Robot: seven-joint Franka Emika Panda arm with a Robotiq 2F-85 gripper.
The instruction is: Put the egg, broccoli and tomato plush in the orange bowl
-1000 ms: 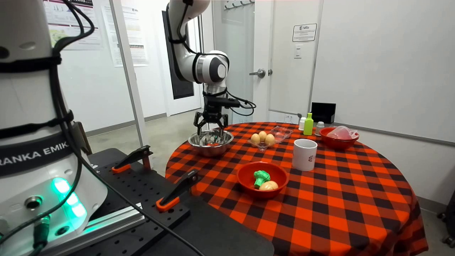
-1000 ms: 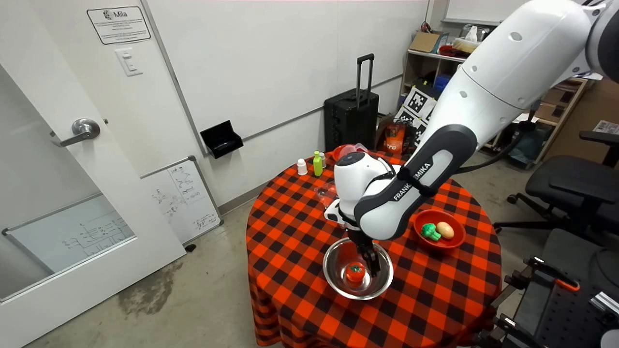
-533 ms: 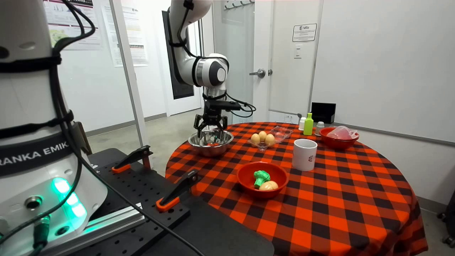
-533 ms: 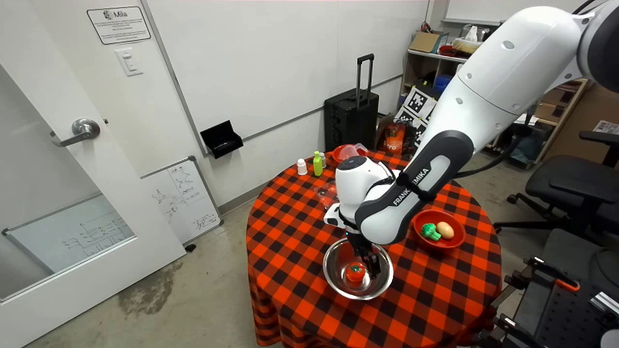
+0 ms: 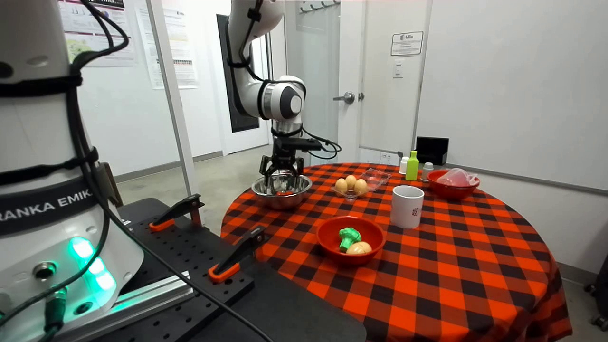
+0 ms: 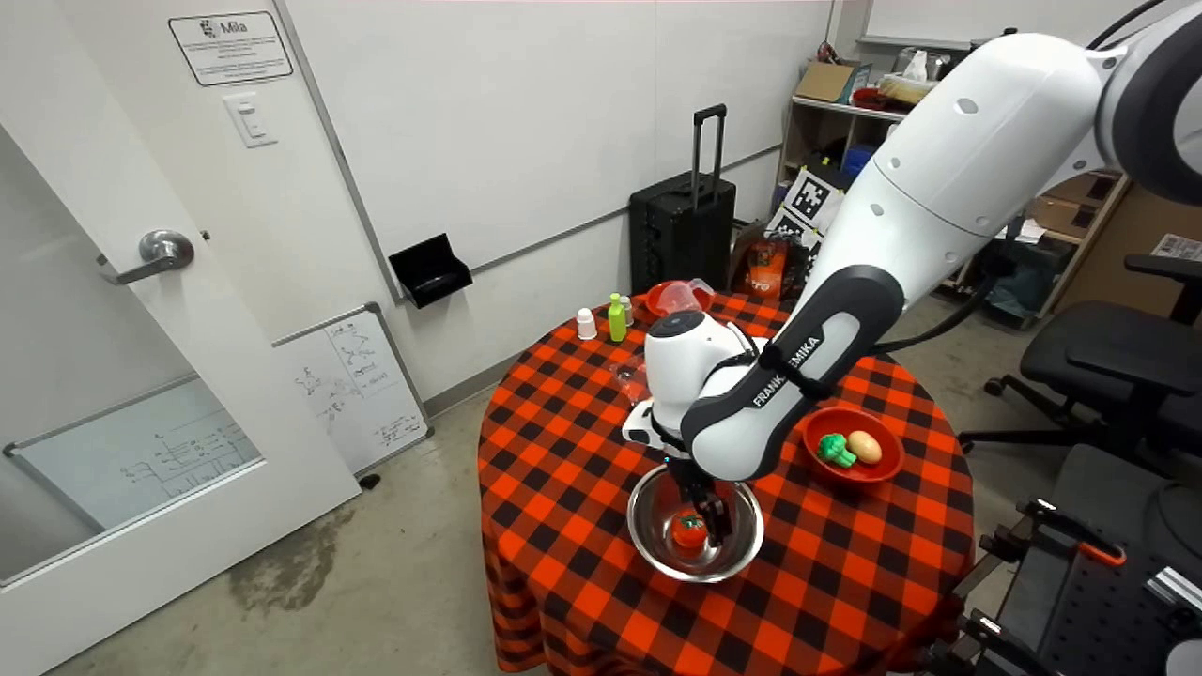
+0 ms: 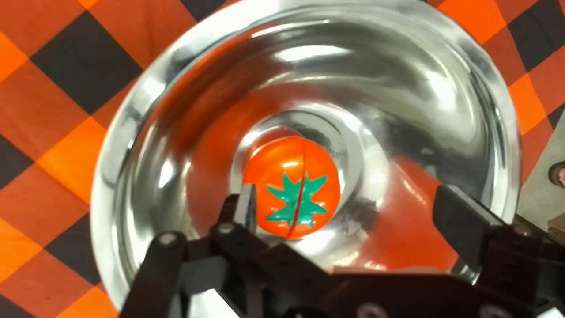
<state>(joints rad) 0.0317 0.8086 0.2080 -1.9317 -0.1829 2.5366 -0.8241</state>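
The tomato point(image 7: 282, 170) is round, orange-red with a green leaf top, and lies at the bottom of the shiny steel bowl point(image 7: 388, 70); it also shows in an exterior view point(image 6: 687, 531). My gripper point(image 7: 346, 204) is open and empty, pointing down with its fingertips inside the steel bowl's rim point(image 5: 282, 202). In the wrist view the left finger overlaps the tomato's left edge; the right finger is well apart from it. Whether the finger touches it I cannot tell. The egg point(image 5: 359, 247) and green broccoli point(image 5: 350, 236) lie side by side in the orange bowl point(image 5: 327, 247).
A white cup point(image 5: 406, 207) stands beside the orange bowl. A clear carton with eggs point(image 5: 351, 184) lies behind. At the far edge stand a green bottle point(image 5: 412, 167), white shakers point(image 6: 586, 324) and a red bowl point(image 5: 451, 191) holding a pinkish translucent thing.
The arm has come down, lowering the open gripper slightly deeper into the steel bowl and shifting it a little toward the tomato. The tomato, egg, broccoli and bowls have not visibly moved.
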